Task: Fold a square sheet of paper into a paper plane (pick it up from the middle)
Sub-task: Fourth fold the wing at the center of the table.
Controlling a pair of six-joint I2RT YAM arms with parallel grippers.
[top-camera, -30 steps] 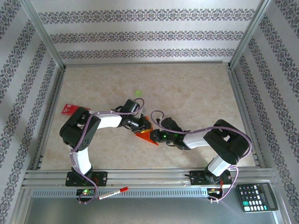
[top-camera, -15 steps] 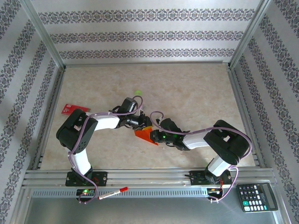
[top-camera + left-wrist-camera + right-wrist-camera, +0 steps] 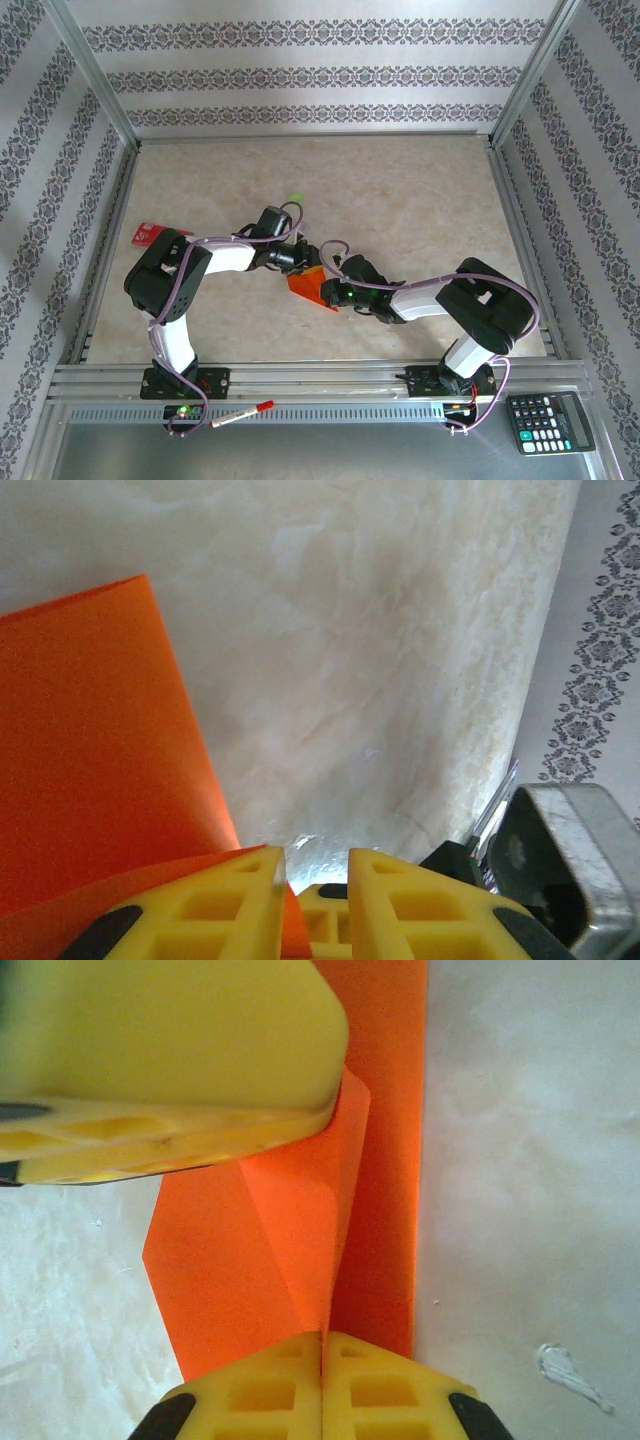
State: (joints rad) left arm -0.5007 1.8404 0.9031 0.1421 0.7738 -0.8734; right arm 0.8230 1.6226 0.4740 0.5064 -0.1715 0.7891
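Folding looks early: the square sheet of paper [image 3: 385, 1210] has one raised flap, right gripper [image 3: 322, 1345] clamping its 6 o'clock edge, left gripper [image 3: 315, 865] narrowly parted at 11 o'clock, wings still unfolded.

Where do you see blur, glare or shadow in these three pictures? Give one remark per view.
Top external view: even, soft light; orange paper sheet sharp, barely any shadows. Left wrist view: left claw out of focus, white glare on the table just beyond it. Right wrist view: the big yellow finger at the top blurred, the sheet's creases crisp.
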